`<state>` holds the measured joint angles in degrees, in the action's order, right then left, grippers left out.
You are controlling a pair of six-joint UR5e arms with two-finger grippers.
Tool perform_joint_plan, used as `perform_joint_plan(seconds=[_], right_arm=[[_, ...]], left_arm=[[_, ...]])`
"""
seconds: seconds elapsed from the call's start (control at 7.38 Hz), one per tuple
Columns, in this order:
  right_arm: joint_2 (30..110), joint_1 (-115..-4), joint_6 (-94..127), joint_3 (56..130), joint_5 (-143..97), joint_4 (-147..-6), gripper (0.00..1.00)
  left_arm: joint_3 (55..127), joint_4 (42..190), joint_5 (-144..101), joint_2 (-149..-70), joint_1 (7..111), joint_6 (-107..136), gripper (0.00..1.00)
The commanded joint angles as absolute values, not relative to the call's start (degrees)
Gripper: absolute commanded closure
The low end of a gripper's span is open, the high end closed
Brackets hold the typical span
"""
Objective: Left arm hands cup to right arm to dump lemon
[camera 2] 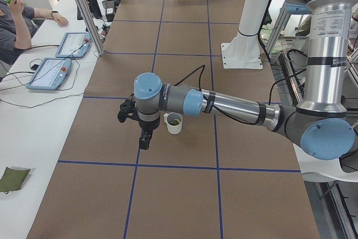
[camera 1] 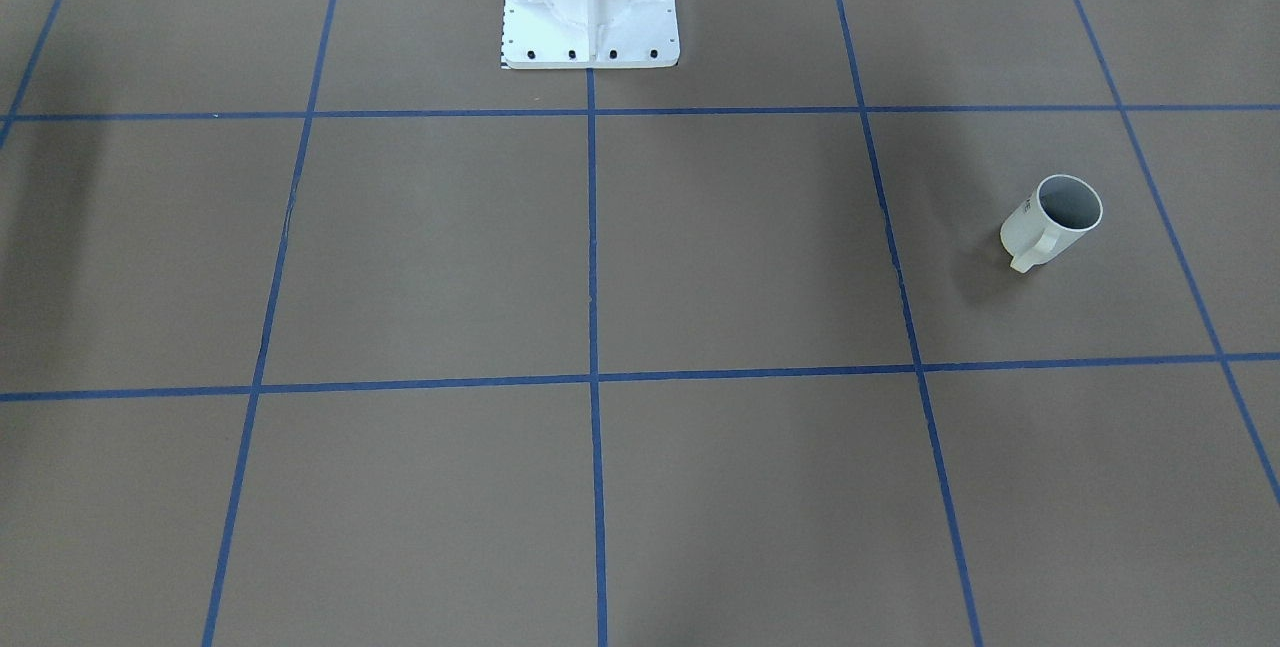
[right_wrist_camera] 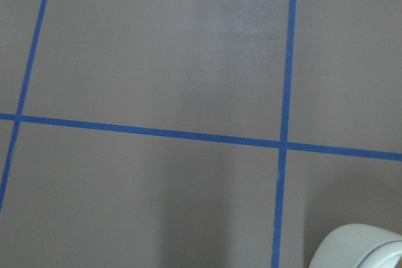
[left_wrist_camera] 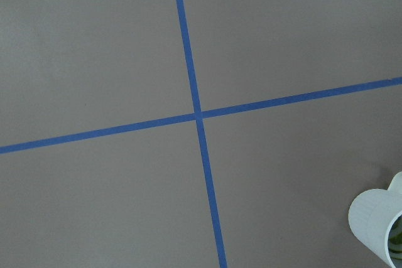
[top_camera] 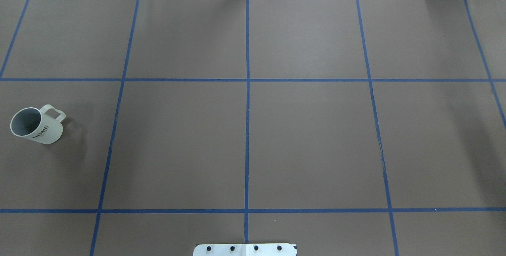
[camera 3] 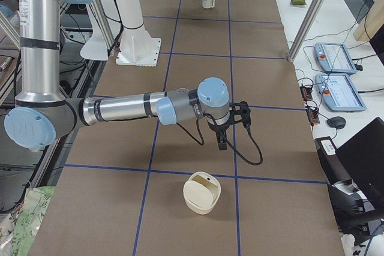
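- Find the cup (top_camera: 36,125), an off-white mug with a loop handle and a grey inside, on the robot's left side of the brown paper-covered table (top_camera: 308,137). It stands upright inside one square of the blue tape grid (top_camera: 247,129), apart from every line.
- In the left-end view, you can see the lemon (camera 2: 175,121), a small yellow-green fruit, lying inside the cup.
- In that same view, the left gripper (camera 2: 144,141), black and carried on a grey-silver arm with pale blue joint caps, hangs fingers-down just beside the cup. It is on the side toward the operators' bench. You cannot tell how far its jaws are parted, but they hold nothing.
- In the right-end view, the right gripper (camera 3: 222,143), also black, hangs over the table. A black cable (camera 3: 246,151) loops below its wrist. You cannot judge its jaw opening either, but it is empty too.
- A small swing-lid bin, cream-coloured, sits near the right gripper, between it and the camera and apart from it.
- Surrounding items:
  - a white pedestal base (camera 1: 590,7) at the robot's edge of the table
  - grey-blue teach pendants (camera 2: 49,74) on the bench
  - an olive-green pouch (camera 2: 14,177)
  - a seated person (camera 2: 14,20)
- Readable writing: black "HOME" on the cup's side. The printed label (camera 2: 327,23) on the left arm's upright tube is too small to read.
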<state>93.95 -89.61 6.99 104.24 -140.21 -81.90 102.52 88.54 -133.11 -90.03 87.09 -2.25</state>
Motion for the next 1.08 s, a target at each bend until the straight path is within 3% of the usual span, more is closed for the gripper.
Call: perform_joint_plan(seconds=[0.0, 0.27, 0.95], right_arm=[[93.86, -87.19, 6.60, 104.77, -140.27, -78.95, 0.00], [93.87, -85.61, 11.56, 104.59, -140.36, -73.39, 0.00], [91.94, -82.53, 13.10, 104.94, -140.71, -73.30, 0.00]], left_arm=[[102.83, 93.13, -133.15, -90.27, 79.05, 15.26, 0.00], [102.48, 103.94, -132.54, -88.07, 72.79, 30.63, 0.00], [102.13, 103.97, -129.64, -87.89, 64.61, 22.68, 0.02]])
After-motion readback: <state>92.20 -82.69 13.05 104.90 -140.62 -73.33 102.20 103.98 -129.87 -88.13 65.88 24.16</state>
